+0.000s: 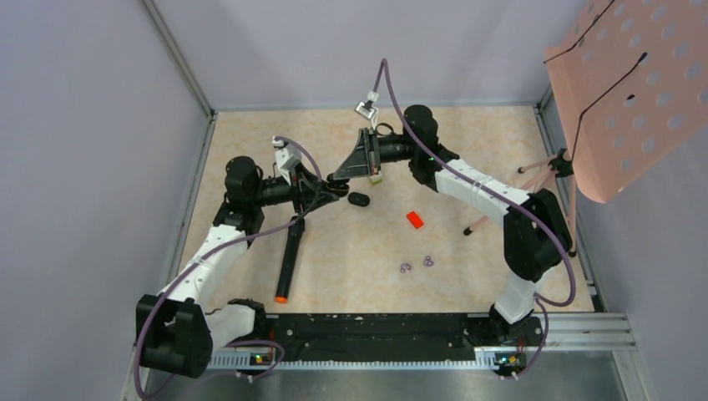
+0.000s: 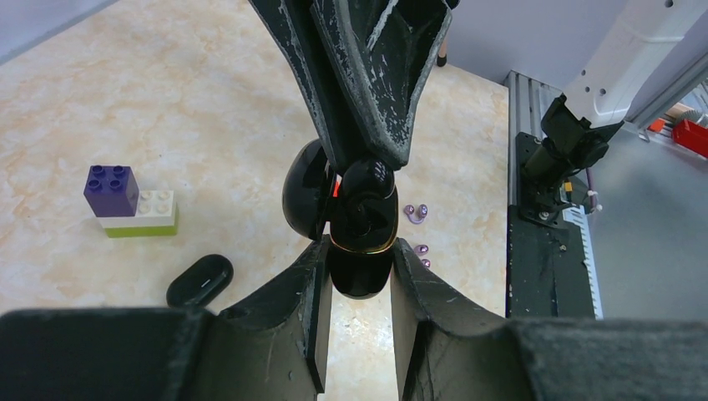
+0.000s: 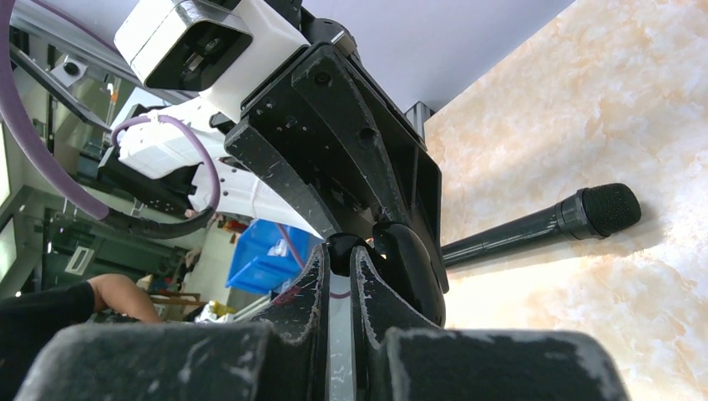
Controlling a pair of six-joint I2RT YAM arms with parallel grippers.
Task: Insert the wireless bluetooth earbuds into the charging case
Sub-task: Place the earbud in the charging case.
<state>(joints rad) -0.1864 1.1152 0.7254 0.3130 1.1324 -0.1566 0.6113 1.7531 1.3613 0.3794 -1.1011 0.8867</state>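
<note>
Left wrist view has the charging case [image 2: 359, 280] standing between the fingers of the left pincer [image 2: 359, 251], which grips its glossy black body from both sides above the surface [image 2: 209, 109]. The case's long axis runs along those fingers, away from the camera, and its lid [image 2: 302, 196] hangs open to the left. At the gold-rimmed mouth sits a small black earbud [image 2: 368, 179], too dark to tell which way it points. The right pincer [image 3: 337, 259] comes in from the opposite side, its fingers pressed almost together with the tips right at that earbud. On the surface lie a flat black oval piece [image 2: 200, 280], a stack of toy blocks [image 2: 129, 200] and tiny purple rings [image 2: 416, 213], all well apart from both pincers.
</note>
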